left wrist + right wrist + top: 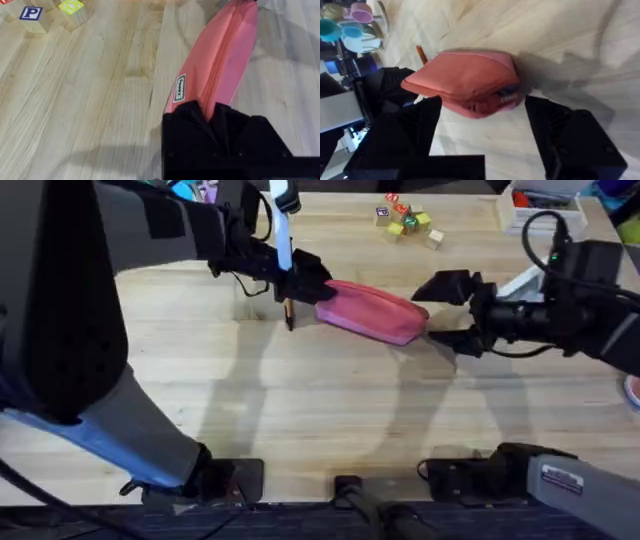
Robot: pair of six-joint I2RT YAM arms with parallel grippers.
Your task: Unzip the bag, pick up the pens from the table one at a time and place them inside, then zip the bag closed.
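The pink bag [372, 311] is held slanted above the table [320, 410], and its zipper [218, 75] runs closed along the top. My left gripper [305, 280] is shut on the bag's left end, the fabric pinched between its black fingers [190, 125]. My right gripper [452, 312] stands open at the bag's right end, one finger on each side of it [465, 80]. The zipper pull [506, 100] sits at that end between the fingers [570, 135], untouched. An orange pen [288, 308] with a dark tip lies on the table by the left gripper, and the same pen [421, 54] pokes out behind the bag.
Letter blocks [405, 220] sit at the back of the table, close past the bag [30, 12]. A white box [540, 210] stands at the back right. Coloured cups [350, 25] hang beyond the table's edge. Bare wood stretches in front of the bag.
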